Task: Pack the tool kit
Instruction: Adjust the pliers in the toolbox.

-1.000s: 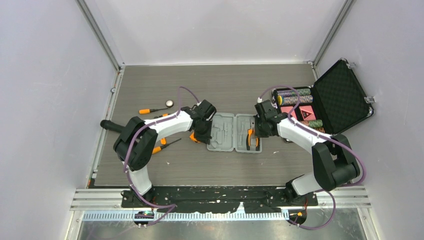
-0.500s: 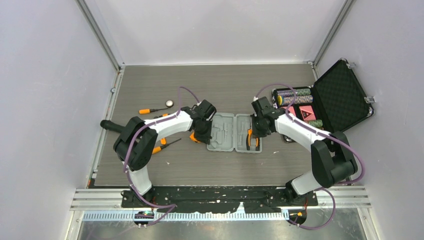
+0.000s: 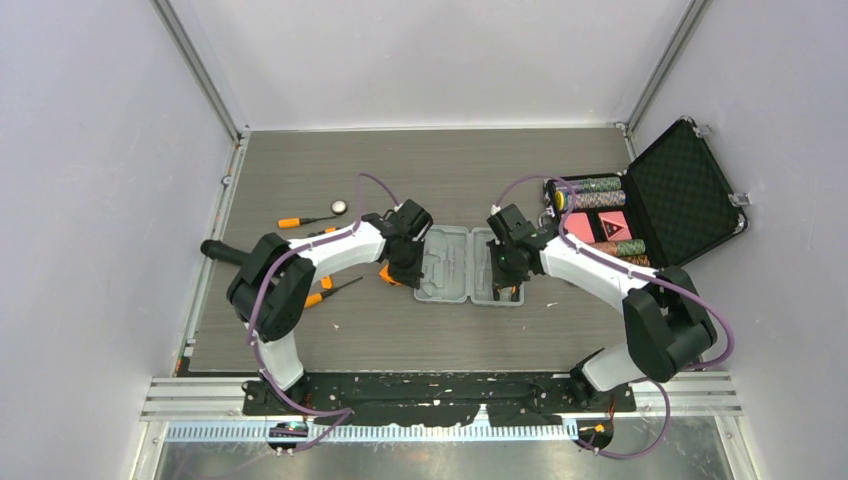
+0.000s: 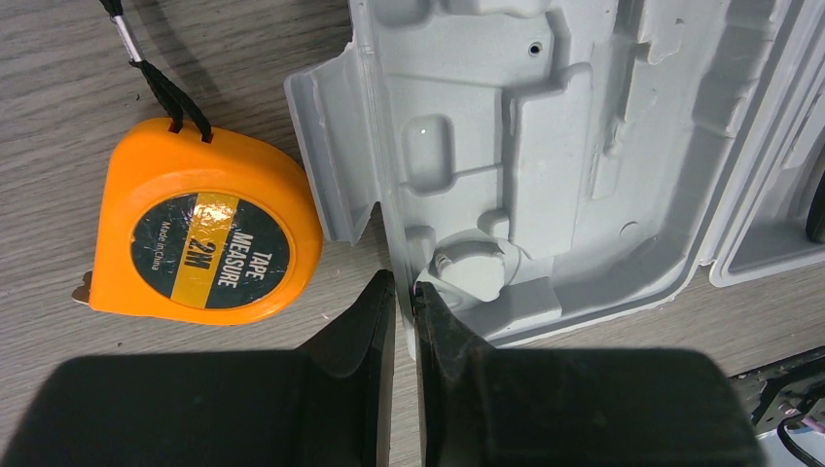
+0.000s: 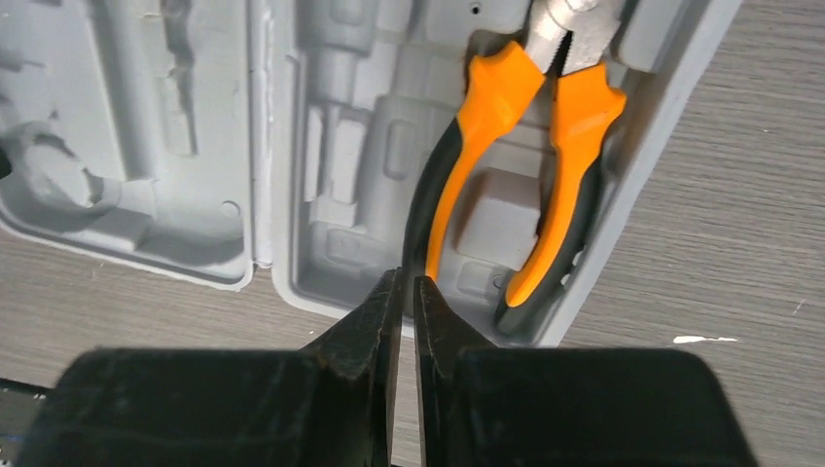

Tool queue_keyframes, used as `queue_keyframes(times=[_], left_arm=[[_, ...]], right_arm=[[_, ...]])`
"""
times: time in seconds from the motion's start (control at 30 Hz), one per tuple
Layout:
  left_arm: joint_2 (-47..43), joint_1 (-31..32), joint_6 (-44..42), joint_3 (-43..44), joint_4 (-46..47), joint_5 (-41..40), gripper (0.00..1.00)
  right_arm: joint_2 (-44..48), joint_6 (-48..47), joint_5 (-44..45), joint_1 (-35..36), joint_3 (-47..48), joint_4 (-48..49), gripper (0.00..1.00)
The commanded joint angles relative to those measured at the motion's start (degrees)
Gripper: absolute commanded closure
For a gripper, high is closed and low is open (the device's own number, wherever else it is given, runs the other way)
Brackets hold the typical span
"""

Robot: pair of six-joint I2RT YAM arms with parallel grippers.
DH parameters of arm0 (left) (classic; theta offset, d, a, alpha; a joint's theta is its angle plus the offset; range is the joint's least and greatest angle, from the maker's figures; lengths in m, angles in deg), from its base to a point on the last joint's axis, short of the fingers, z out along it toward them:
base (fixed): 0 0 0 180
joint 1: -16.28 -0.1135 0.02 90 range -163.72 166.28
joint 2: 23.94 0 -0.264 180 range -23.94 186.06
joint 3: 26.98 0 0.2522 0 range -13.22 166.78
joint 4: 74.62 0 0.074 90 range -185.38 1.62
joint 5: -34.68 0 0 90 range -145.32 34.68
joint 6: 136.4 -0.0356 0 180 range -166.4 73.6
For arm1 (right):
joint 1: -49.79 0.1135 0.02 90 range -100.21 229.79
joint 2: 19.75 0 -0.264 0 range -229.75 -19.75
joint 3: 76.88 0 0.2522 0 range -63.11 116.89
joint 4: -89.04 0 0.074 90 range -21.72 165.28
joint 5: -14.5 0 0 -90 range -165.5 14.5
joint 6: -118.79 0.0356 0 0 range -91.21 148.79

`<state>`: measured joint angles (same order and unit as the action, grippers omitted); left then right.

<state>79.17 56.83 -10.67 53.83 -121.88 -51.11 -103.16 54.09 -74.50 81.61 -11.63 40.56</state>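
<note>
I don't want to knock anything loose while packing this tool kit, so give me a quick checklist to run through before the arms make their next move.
1. Case open and lying flat: ok.
2. Pliers in the right half: ok; fully seated, cannot tell.
3. Left gripper closed on the rim: ok.
4. Right gripper empty, nearly shut over the open half: ok.
5. Tape measure packed: not ok, lying alongside.
6. Screwdrivers packed: not ok, out to the left.

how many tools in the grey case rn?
1: pliers, in the right half of the grey case. Its left half looks bare where visible; parts are out of view, so more may be hidden.
</note>
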Motion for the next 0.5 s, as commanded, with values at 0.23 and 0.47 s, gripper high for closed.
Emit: queue_keyframes(times=[0.23, 0.47], left_arm=[[-1.16, 0.23, -0.66, 0.46, 0.91, 0.96, 0.89], [-1.46, 0.08, -0.83, 0.07, 0.84, 0.85, 0.89]], right_arm=[[-4.47, 1.15, 4.40, 0.76, -1.91, 1.85, 0.89], [-8.38, 0.96, 4.74, 0.83, -3.11, 2.04, 0.90]])
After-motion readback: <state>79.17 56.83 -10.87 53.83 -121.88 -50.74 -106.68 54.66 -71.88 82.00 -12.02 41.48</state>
